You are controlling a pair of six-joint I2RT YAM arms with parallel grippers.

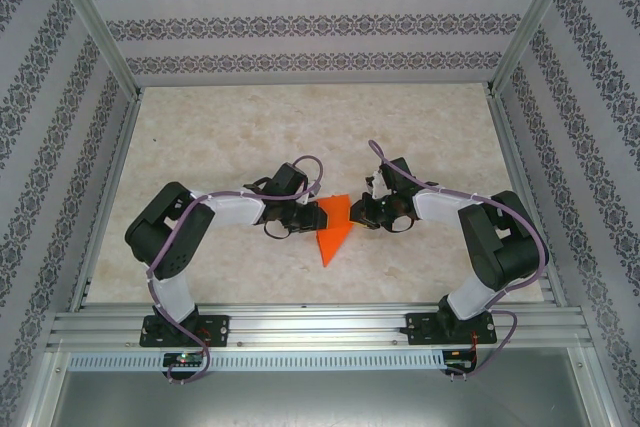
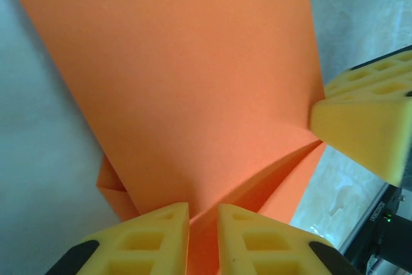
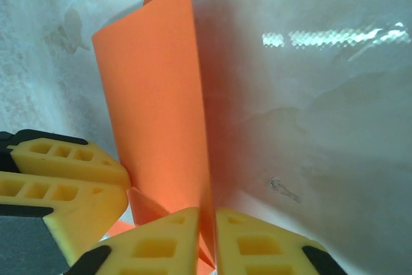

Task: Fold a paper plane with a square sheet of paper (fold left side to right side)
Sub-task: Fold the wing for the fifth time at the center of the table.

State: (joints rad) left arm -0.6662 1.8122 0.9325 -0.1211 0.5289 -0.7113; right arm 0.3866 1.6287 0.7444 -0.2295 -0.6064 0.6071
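Part-folded orange paper [image 1: 335, 232] on pale table [image 1: 250, 137], left gripper [image 2: 203, 239] jaws clamping it, right gripper [image 3: 207, 239] jaws straddling its edge, grip unclear

Paper [image 1: 333, 234] between left gripper [image 1: 308, 217], right gripper [image 1: 358, 215]

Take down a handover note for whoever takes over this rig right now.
Left hand: fingers close either side of the orange paper at its raised fold; grip uncertain.
Right hand: the same, from the opposite side.
Paper: on the table, between the hands, nose toward the near edge.
Done: pointed nose folded.
Left: likely lay left side onto right, press the crease.
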